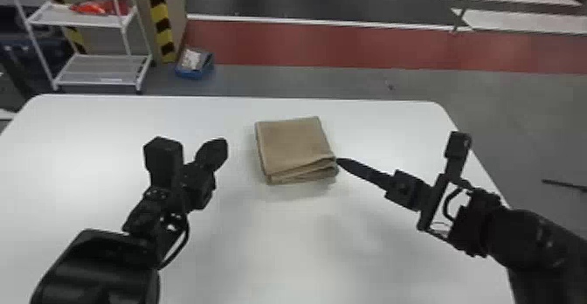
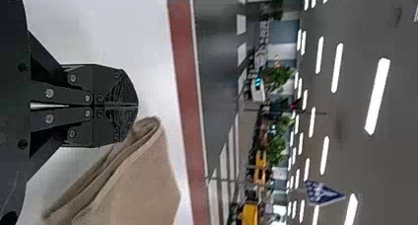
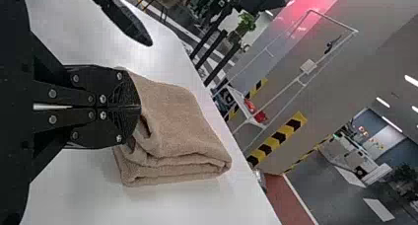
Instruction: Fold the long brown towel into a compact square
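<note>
One brown towel (image 1: 292, 143) — two grippers (image 1: 340, 161) — one table (image 1: 279, 246)

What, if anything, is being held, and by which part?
Nothing is in the left gripper. The right gripper is closed at the near right corner of the folded brown cloth towel; whether it pinches any cannot be told.

No lettering, label or number I can read. Left wrist view: blue sign (image 2: 321, 193) with a white figure, far off in the room, too small for me to make out. Right wrist view: yellow-and-black warning stripes (image 3: 279, 138) on a pillar (image 3: 328, 82).
</note>
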Motion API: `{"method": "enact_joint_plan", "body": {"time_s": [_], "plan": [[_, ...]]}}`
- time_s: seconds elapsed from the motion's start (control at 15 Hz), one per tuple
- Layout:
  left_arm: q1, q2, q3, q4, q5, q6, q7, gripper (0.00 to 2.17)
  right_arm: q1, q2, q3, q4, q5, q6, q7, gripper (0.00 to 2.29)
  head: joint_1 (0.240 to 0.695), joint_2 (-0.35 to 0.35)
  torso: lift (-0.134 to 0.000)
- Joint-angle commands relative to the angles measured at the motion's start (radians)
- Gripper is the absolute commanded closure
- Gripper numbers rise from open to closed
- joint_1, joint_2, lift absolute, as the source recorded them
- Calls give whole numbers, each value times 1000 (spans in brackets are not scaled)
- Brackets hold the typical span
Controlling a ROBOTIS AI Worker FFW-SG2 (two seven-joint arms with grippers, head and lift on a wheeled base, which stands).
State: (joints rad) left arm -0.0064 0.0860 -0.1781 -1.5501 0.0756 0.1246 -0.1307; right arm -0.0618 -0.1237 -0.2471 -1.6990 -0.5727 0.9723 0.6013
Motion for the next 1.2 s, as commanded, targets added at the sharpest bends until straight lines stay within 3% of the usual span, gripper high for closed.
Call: {"method": "enact_joint_plan", "body": {"time_s": [0.0,0.07,0.13,0.2,0.27,0.33,0.4,0.47,0.53,0.73,1.0,1.13], "plan": [[91,1,69,-162,3,-39,26,1875,-4,-4,35,-10,7,0,5,2010,695,-60,-119],[117,3,86,-211,12,-36,28,1872,-6,-4,54,-25,24,-10,3,2010,695,-44,-119],[140,1,112,-254,16,-27,29,1727,-13,-2,77,-36,45,-28,-3,1976,695,-24,-119],[157,1,132,-297,24,-12,29,1521,-24,-1,101,-42,73,-68,-9,1737,695,8,-119],[183,1,167,-341,30,28,29,1517,-30,-1,129,-50,117,-105,-14,1504,695,21,-119],[224,1,192,-401,30,62,42,1369,-33,-1,166,-70,182,-157,-14,1075,695,37,-119],[258,3,204,-447,20,71,82,748,-35,1,212,-94,252,-203,-14,478,695,50,-119],[287,3,224,-490,20,71,89,225,-36,3,250,-100,310,-237,-14,110,695,86,-119],[322,3,233,-527,27,68,89,83,-42,9,290,-100,361,-270,-14,2,695,105,-119],[433,-2,273,-647,30,68,89,83,-44,46,339,-99,422,-332,-58,33,695,157,-119],[502,-9,278,-686,49,34,115,87,59,84,347,-96,422,-565,-178,39,695,203,-119],[525,-11,278,-665,49,-58,146,87,122,101,350,-108,418,-666,-219,39,695,205,-119]]}}
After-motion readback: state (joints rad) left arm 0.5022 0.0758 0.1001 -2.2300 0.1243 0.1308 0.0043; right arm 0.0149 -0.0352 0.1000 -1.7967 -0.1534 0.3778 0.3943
